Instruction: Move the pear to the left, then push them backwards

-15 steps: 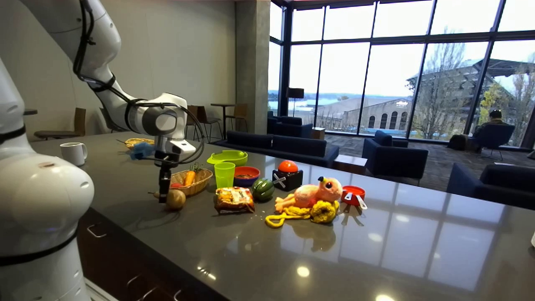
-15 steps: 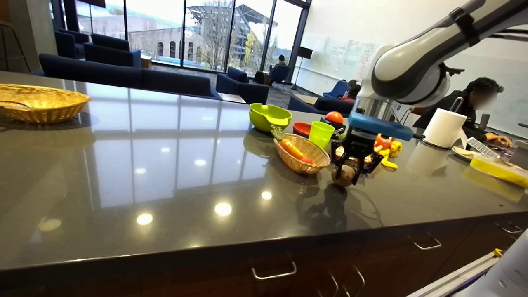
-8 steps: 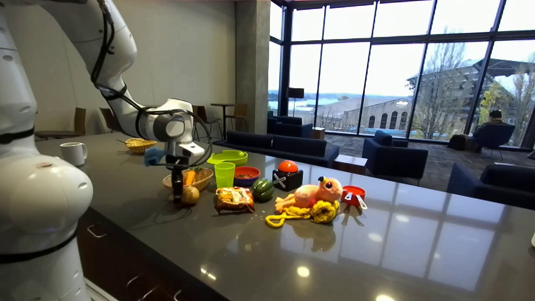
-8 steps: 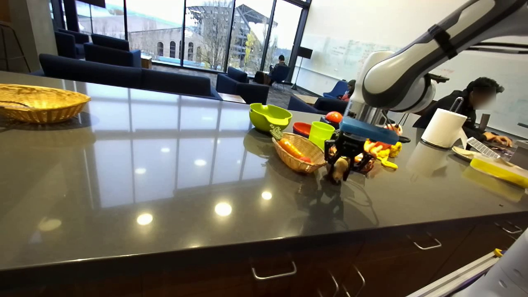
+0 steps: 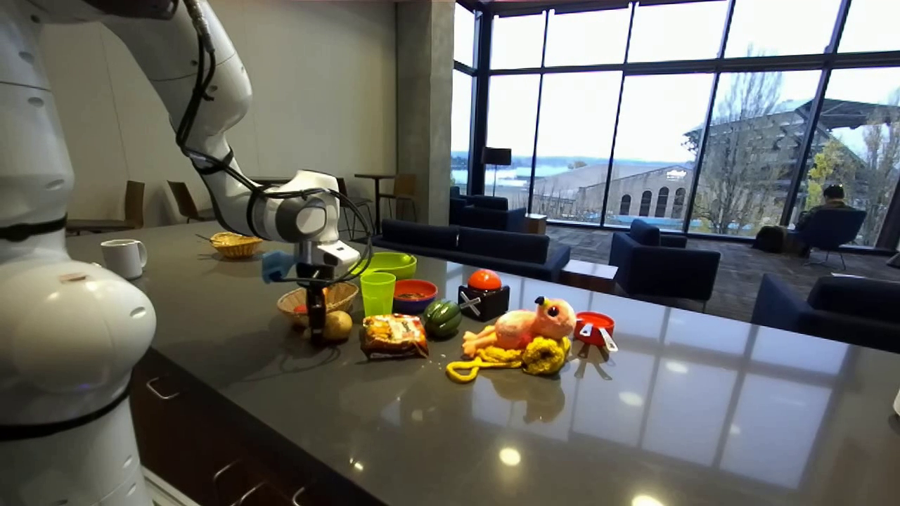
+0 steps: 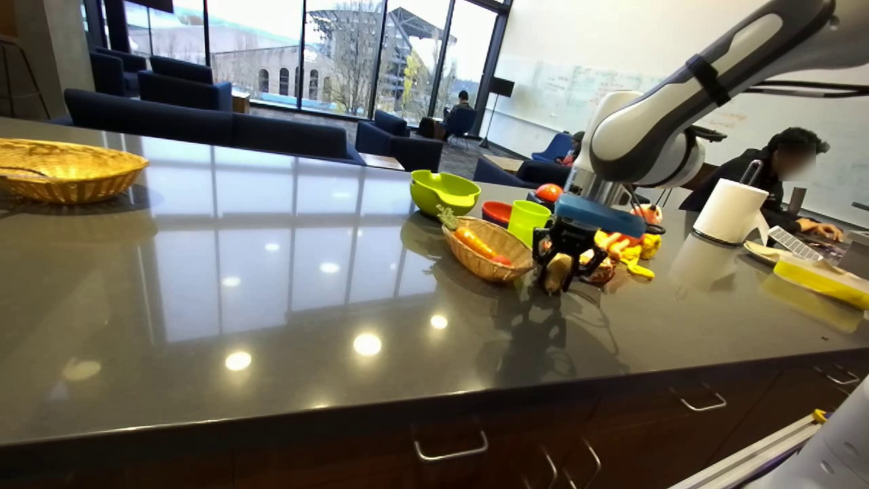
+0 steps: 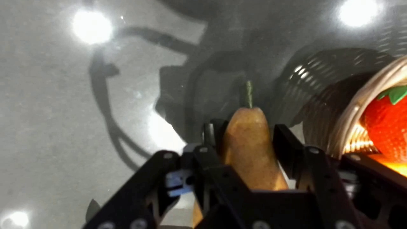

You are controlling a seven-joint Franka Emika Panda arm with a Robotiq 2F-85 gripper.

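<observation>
The yellow-tan pear (image 5: 339, 326) lies low at the counter beside the small wicker basket (image 6: 487, 269). My gripper (image 5: 318, 339) is down around it, one finger on each side. In the wrist view, the pear (image 7: 249, 143) points its stem away from me. Both fingertips of the gripper (image 7: 245, 136) appear to press on its narrow end; its wide end is hidden under the gripper body. The pear (image 6: 558, 272) also shows between the fingers in an exterior view. It is not lifted off the counter.
The basket holds a toy carrot (image 6: 475, 241) and a strawberry (image 7: 388, 127). A snack packet (image 5: 394, 339), lime-green cup (image 5: 377, 295), red-blue bowl (image 5: 415, 299) and green melon (image 5: 443, 320) stand near the pear. A lime-green bowl (image 6: 445, 193) stands behind the basket.
My gripper and the pear have moved together, away from the counter's front edge and close to the packet and basket. The small basket with the carrot has shifted slightly backwards.
</observation>
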